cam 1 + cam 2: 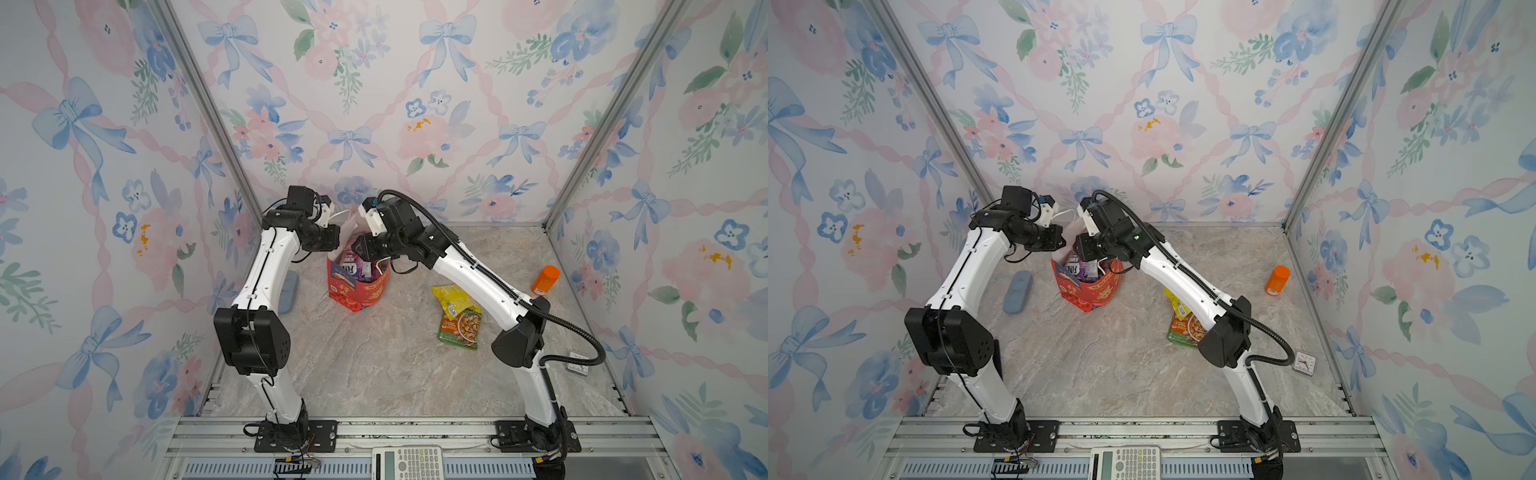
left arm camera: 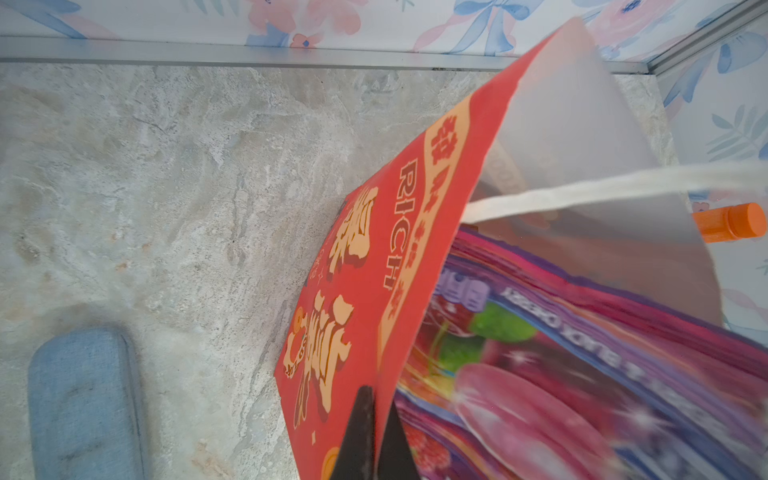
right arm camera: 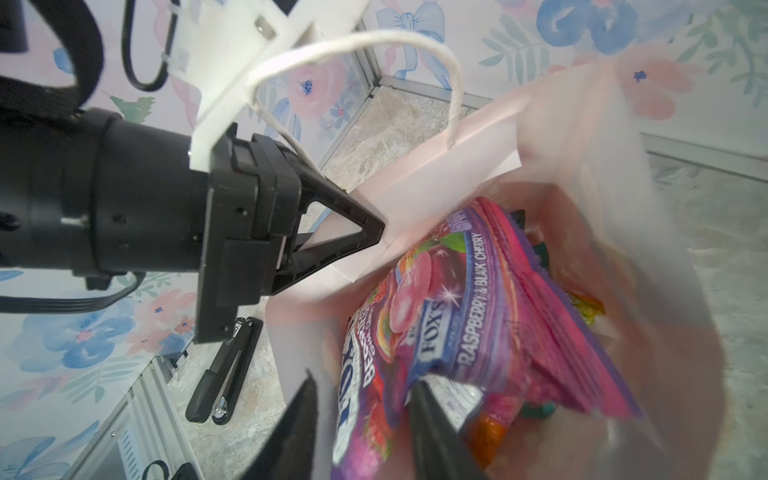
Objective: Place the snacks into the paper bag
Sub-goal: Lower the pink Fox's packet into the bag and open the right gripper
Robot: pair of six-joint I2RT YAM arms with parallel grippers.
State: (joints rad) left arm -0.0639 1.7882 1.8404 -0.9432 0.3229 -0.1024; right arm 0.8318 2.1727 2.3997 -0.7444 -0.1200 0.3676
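- left gripper clamps paper bag rim; hold mouth open.
- right gripper jaws apart over purple pkt, already in bag; lift straight, avoid cord.
- yellow pkt & green pkt wait on table.

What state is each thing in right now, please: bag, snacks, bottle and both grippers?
paper bag: standing, mouth open, rim pinched.
purple FOX'S packets: inside the bag.
yellow packet: flat on the table.
green packet: flat on the table.
orange bottle: upright, capped.
left gripper: shut on the bag's rim.
right gripper: open at the bag's mouth.
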